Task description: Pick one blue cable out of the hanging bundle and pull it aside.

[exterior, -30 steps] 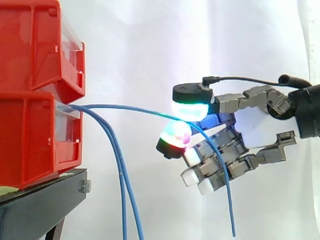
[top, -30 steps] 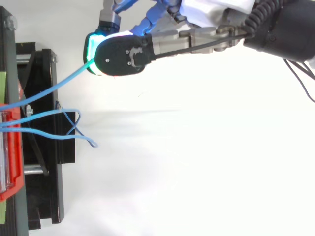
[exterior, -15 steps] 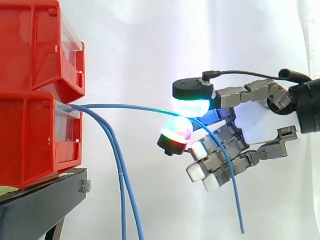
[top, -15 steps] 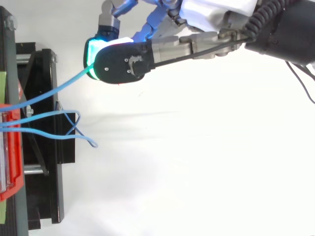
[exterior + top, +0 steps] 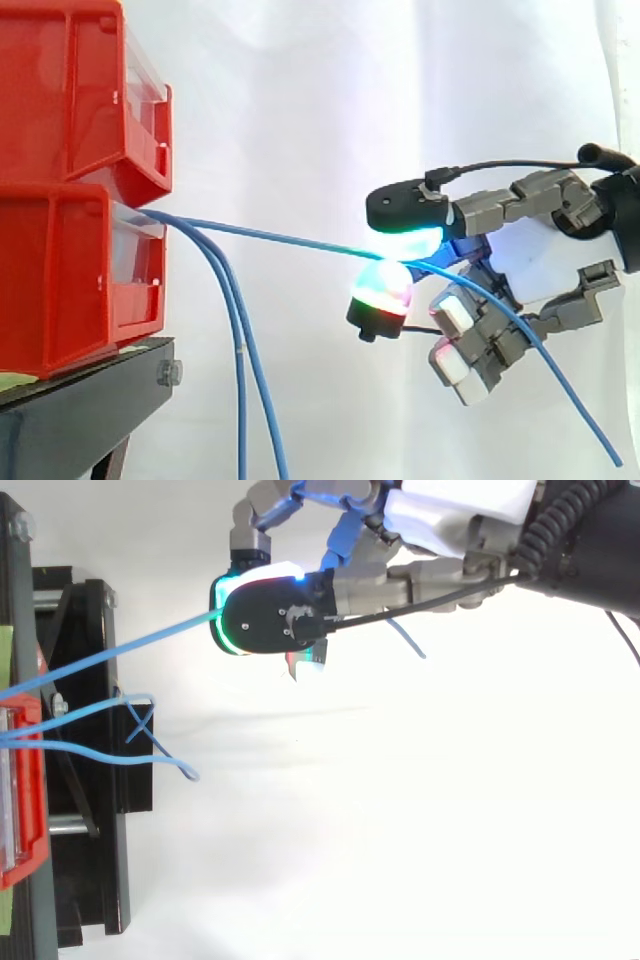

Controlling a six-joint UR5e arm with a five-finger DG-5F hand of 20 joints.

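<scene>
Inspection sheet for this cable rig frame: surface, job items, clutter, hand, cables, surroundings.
Surface: black stand carries two stacked red bins.
Job's things: one blue cable runs taut from the lower bin to the hand, apart from the bundle.
Clutter: nothing seen.
Hand: hand pinches the blue cable between glowing pads; its other fingers are curled below.
Cables: two other blue cables hang from the lower bin; the held cable's free end trails down past the hand.
Surroundings: white curtain behind.
</scene>
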